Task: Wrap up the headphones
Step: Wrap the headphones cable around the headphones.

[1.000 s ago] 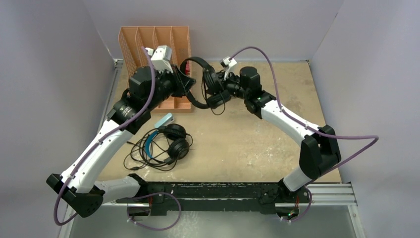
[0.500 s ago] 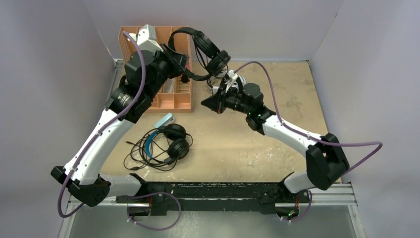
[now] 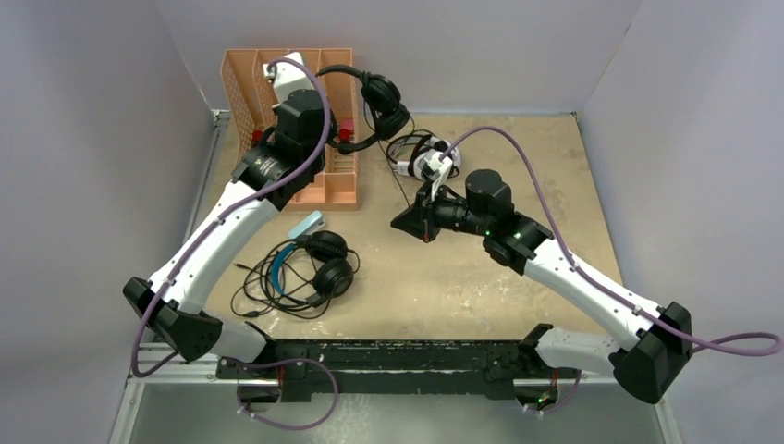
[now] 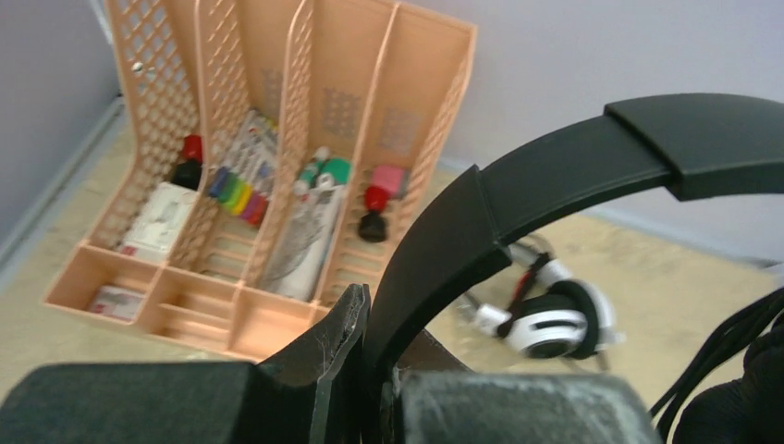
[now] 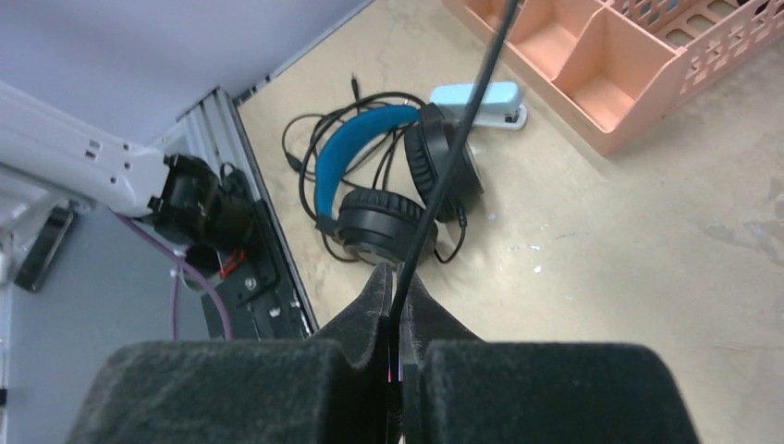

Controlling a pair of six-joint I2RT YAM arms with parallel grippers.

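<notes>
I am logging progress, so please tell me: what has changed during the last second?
The left pincer carried the black headset toward the back wall. The right pincer closed on its cable and drew it away, nearer to the bases. The blue-band headset and organizer stayed put.

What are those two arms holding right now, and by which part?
Left fingers clamp the black headphones by the headband; right fingers pinch a thin black cable.
</notes>
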